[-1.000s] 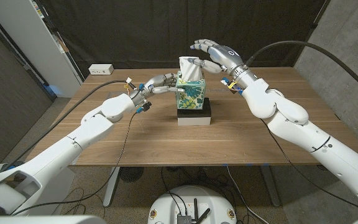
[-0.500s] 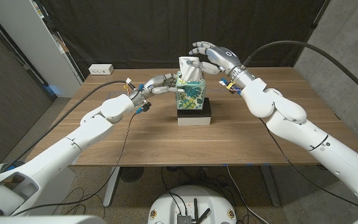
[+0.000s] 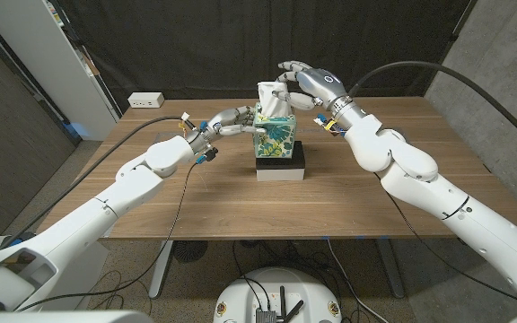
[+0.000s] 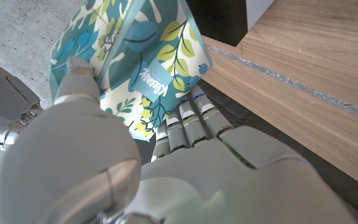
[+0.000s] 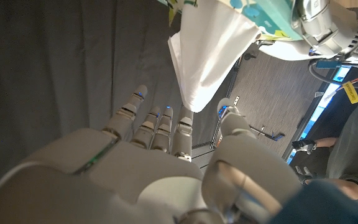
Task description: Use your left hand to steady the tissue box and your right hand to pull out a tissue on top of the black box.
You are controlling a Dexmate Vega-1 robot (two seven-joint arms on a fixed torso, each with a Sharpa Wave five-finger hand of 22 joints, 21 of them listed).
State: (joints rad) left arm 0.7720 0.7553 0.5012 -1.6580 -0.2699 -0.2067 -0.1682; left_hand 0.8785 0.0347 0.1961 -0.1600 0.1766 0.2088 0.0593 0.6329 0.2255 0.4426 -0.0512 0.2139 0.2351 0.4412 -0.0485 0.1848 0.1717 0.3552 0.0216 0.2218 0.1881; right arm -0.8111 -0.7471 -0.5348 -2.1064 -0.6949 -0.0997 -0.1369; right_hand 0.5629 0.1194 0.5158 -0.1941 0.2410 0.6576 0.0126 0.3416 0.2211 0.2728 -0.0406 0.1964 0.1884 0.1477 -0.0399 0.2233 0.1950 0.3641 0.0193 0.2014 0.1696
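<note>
Tissue box [image 3: 276, 135], floral teal/green print, is seated upright on the black box [image 3: 281, 165] near the middle of the bench [image 3: 240, 202], slightly toward its far edge. A white tissue [image 3: 272, 97] is seen sticking up out of the box top. The left hand [image 3: 227, 120] is pressed against the box's left side, fingers [image 4: 185, 118] laid along the printed wall and thumb on the adjacent face, so the box is braced. The right hand [image 3: 305, 82] is positioned at the tissue from the right, just above the box top; in the right wrist view the tissue [image 5: 207, 53] is seen between thumb and fingers [image 5: 160, 121], with its tip at the fingers, but a closed pinch cannot be confirmed. A white power strip [image 3: 146, 100] is located at the far left corner of the bench, well apart from the boxes.
</note>
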